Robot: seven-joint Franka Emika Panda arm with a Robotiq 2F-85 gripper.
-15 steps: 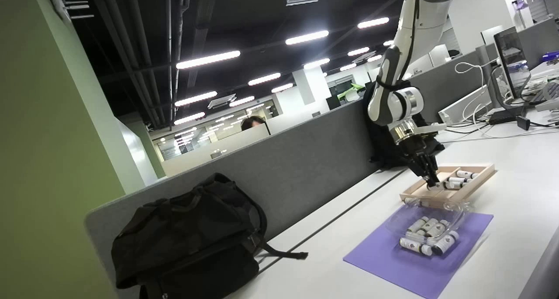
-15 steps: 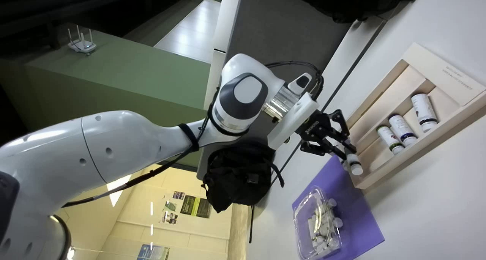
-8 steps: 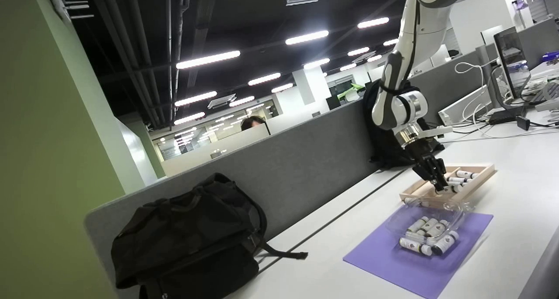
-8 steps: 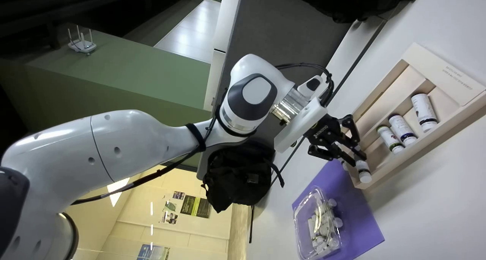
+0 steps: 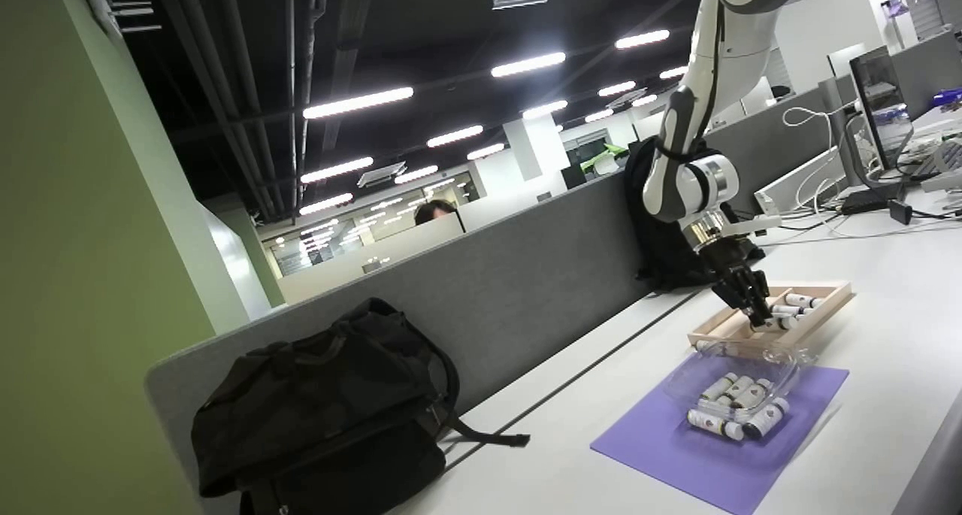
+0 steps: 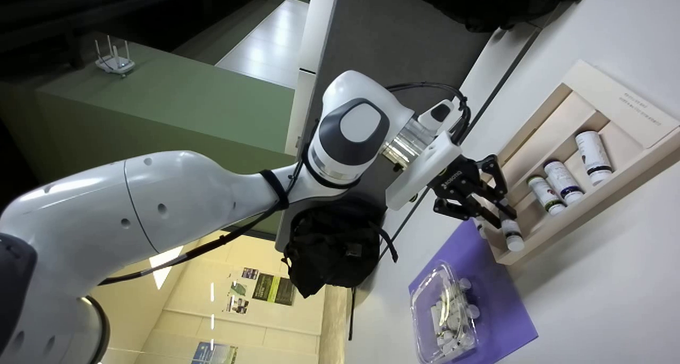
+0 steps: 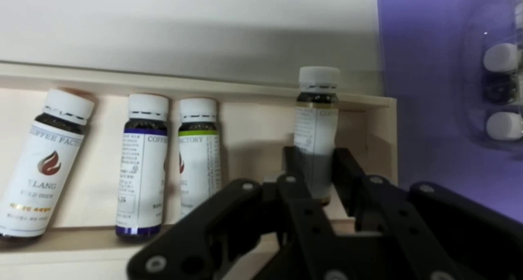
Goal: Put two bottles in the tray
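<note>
- The gripper (image 7: 316, 161) hangs over the tray (image 7: 245, 88), its jaws pinching a bottle (image 7: 316, 124) about the lower half of its label.
- The held bottle is poised above the tray's end beside the purple mat (image 7: 421, 169), long axis across the tray, cap toward one long rim. In the wrist view that cap overlaps the rim; whether it would clear it going down, I cannot tell.
- So the coming move likely hinges on easing the bottle inward from that rim, then lowering it with the axis crosswise.
- Farther along, inside the tray, lie a green-banded bottle (image 7: 199, 161), a purple-banded bottle (image 7: 141, 169) and a slanted bottle (image 7: 43, 161), caps toward the same rim.
- Past the tray's end, on the mat, stands a clear box (image 6: 425, 300) with more bottles (image 5: 719, 386) in it.
- A black backpack (image 5: 323, 417) shows well apart from the tray.
</note>
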